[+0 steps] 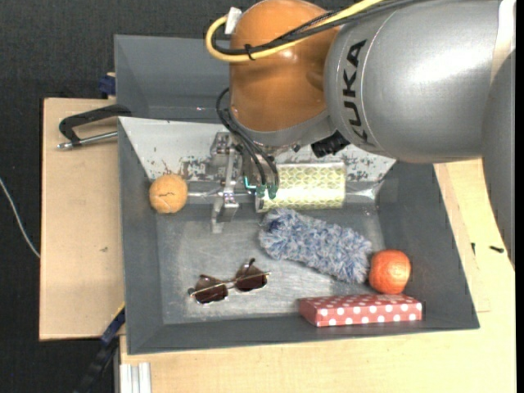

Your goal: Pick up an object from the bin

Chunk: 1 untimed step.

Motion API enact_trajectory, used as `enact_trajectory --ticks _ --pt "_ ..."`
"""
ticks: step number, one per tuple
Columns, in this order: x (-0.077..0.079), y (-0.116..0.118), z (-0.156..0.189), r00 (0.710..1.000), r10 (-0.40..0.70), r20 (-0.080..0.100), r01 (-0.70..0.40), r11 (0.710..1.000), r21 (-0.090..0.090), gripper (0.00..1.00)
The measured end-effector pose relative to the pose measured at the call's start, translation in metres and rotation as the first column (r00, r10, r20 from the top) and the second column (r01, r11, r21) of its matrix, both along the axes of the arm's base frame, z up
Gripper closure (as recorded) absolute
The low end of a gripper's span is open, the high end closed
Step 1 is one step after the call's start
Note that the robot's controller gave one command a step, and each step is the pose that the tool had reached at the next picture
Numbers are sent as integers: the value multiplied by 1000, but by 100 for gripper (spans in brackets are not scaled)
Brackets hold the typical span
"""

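My gripper (224, 206) hangs below the orange wrist cover over the back left part of the bin floor. A tan ball (168, 193) lies just to its left, against the back wall. Right of the gripper rests a pale roll with a green dotted pattern (309, 185), lying on its side. A fluffy blue and white cloth (315, 245) sprawls just below and to the right of the gripper. Nothing shows between the gripper and the bare floor beneath it.
Sunglasses with dark red lenses (229, 285) lie near the front left. An orange fruit (390, 271) sits at the right by the cloth's end, and a red box with white dots (360, 309) lies along the front wall. The big arm covers the back right.
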State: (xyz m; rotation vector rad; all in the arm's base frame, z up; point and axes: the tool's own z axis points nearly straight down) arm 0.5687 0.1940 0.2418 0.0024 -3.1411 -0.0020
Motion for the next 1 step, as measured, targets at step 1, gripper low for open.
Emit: enact_trajectory --ticks 1 --pt "1 0 1 1000 -1 1 1 1000 0 0"
